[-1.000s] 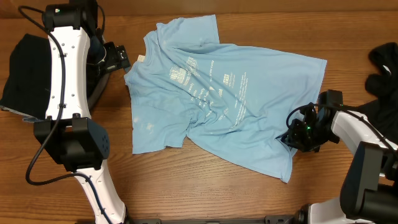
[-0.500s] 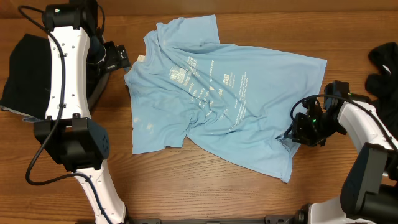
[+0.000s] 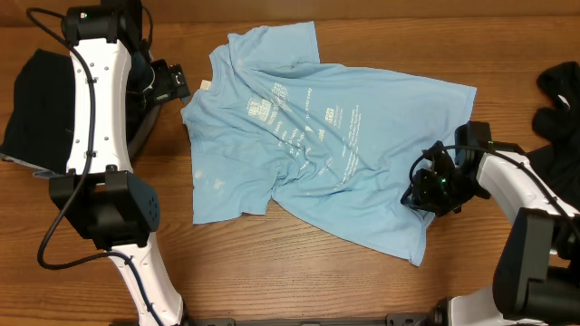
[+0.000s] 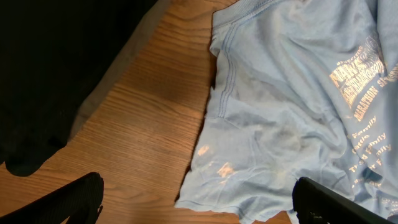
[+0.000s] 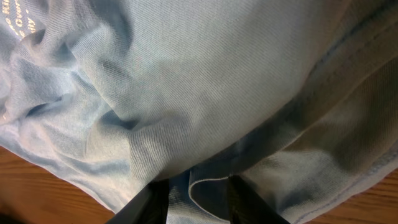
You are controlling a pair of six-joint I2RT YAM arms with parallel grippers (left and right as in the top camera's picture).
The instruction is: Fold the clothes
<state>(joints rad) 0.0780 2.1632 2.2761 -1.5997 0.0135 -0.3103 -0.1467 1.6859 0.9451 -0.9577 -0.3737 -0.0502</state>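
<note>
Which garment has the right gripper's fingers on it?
The light blue T-shirt, spread in the middle: the right gripper straddles its hem. The left black garment and right black garment lie apart at the sides.

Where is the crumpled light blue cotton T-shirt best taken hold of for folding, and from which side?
Probably the stitched hem on the right edge of the light blue T-shirt, approached low from the right. That edge lies loose on the wooden table, facing the right gripper, whose fingers straddle a fold of it.
</note>
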